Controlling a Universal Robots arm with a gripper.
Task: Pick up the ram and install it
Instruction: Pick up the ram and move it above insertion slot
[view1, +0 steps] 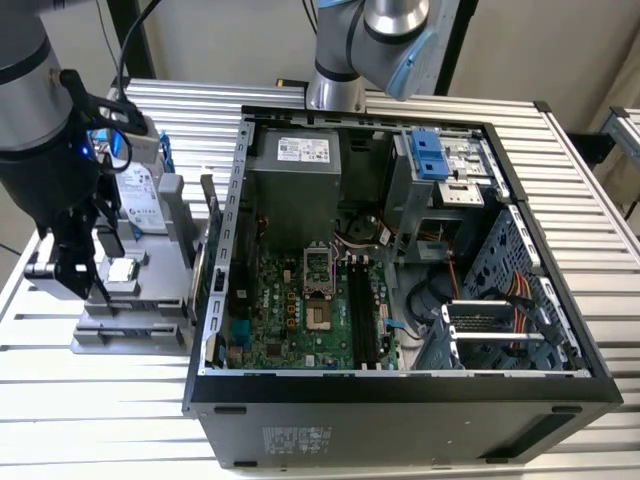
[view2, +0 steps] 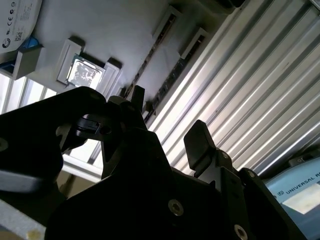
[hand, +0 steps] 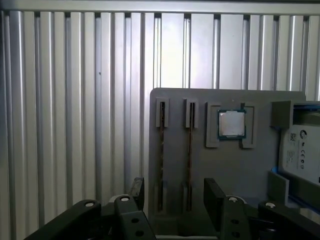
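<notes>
Two ram sticks stand on edge in the slots of a grey holder plate (hand: 240, 170): one ram stick (hand: 161, 150) and a second (hand: 190, 150) beside it, seen as thin dark strips (view2: 154, 51) in both wrist views. My gripper (hand: 175, 195) hovers above the holder's near end, open, nothing between its fingers (hand: 213, 192). From the first wrist view both sticks line up within the gap of the jaws. In the exterior view the gripper (view1: 85, 285) hangs over the holder at the exterior view's left, beside the open computer case (view1: 400, 385).
A small square silver processor (hand: 232, 124) lies in its pocket on the holder, and a hard drive (view1: 135, 190) in a blue bracket sits further along. The motherboard's black memory slots (view1: 362, 315) lie inside the case. Ribbed metal tabletop (hand: 75, 100) surrounds the holder.
</notes>
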